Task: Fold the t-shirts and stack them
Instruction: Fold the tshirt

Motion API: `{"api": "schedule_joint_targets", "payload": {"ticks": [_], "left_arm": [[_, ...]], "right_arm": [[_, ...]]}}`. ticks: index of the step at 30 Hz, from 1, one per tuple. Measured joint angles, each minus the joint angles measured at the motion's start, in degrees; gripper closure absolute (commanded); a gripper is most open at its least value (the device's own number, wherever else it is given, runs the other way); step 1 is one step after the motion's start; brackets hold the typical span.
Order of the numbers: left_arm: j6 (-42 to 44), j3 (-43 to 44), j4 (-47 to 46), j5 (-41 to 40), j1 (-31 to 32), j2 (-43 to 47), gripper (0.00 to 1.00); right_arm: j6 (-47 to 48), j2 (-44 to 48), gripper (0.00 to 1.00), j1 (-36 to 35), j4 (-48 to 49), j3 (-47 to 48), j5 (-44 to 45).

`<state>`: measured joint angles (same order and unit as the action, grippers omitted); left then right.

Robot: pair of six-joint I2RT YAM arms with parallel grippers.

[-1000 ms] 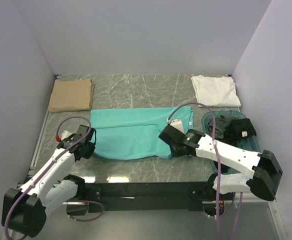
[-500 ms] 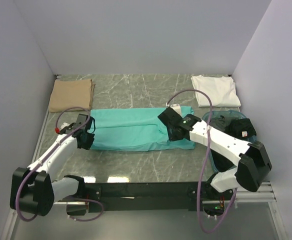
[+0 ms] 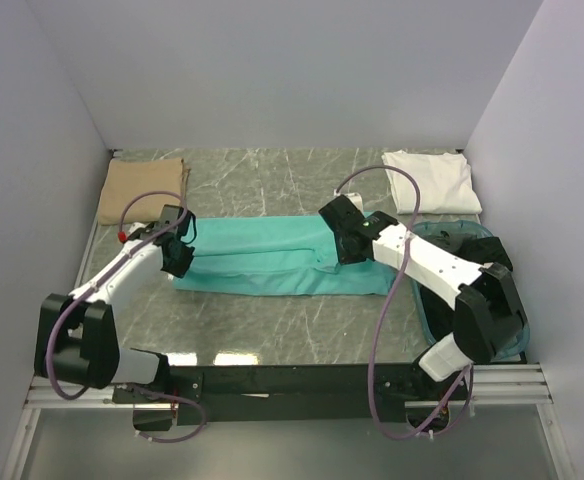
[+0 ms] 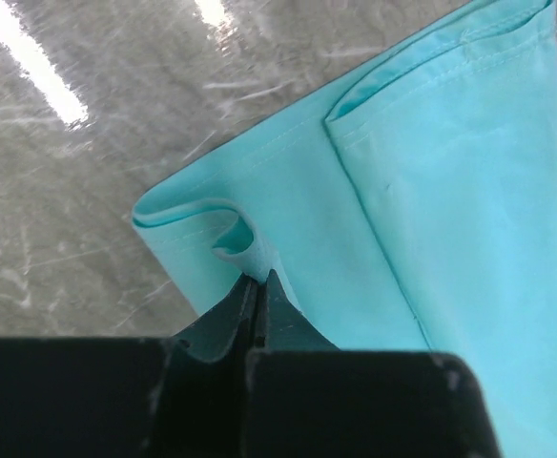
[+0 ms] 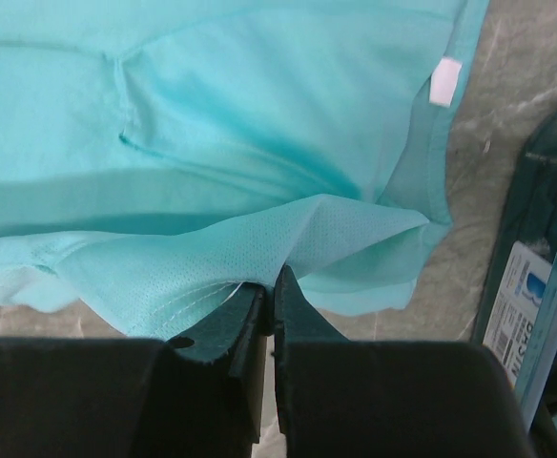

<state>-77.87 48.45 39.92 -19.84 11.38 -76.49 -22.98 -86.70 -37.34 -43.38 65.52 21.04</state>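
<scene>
We are holding the soft teal short-sleeved t-shirt (image 3: 272,265), which is lying spread just beside the rigid blue-green plastic tub (image 3: 452,227). Our left gripper (image 4: 257,286) is pinching its hem corner at the end far from the tub; our right gripper (image 5: 269,286) is pinching a lifted edge near the tub, likely aiming for a straight fold.

The left arm is stretched forward from its base, and the left gripper (image 4: 257,283) is pressed closed, with a fold of the teal t-shirt (image 4: 431,191) pinched right at its tips. The right arm is bent inward at the elbow. The right gripper (image 5: 269,279) is clamped likewise, with cloth held between its tips.
</scene>
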Motion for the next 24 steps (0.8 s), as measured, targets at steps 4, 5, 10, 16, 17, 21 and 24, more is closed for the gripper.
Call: {"api": "schedule_joint_targets", "payload": {"ticks": [4,5,10,16,17,21,24], "left_arm": [[0.68,2.38,0.13,-0.63,-0.17,-3.72,0.99],[0.74,3.06,0.13,-0.72,-0.26,-4.63,0.99],[1.44,5.73,0.00,-1.14,-0.94,-8.15,0.99],[2.34,6.67,-0.28,-1.09,-1.92,-11.54,0.96],[2.47,6.67,-0.37,-1.09,-2.08,-11.85,0.87],[4.17,6.67,-1.46,-1.11,-2.60,-12.13,0.38],[5.16,7.30,-1.68,-1.09,-2.95,-12.15,0.01]], "right_arm": [[0.98,-2.49,1.00,1.60,1.09,1.73,-0.79],[1.18,-2.95,1.00,1.79,1.29,1.99,-0.90],[2.01,-5.99,1.00,3.10,2.49,3.43,-1.73],[2.51,-10.01,0.98,4.85,4.94,4.02,-2.51],[2.56,-10.60,0.96,5.11,5.25,4.26,-2.54],[2.82,-13.68,0.58,6.78,7.13,6.34,-2.89],[2.71,-15.67,0.34,7.65,7.80,8.50,-2.03]]}}
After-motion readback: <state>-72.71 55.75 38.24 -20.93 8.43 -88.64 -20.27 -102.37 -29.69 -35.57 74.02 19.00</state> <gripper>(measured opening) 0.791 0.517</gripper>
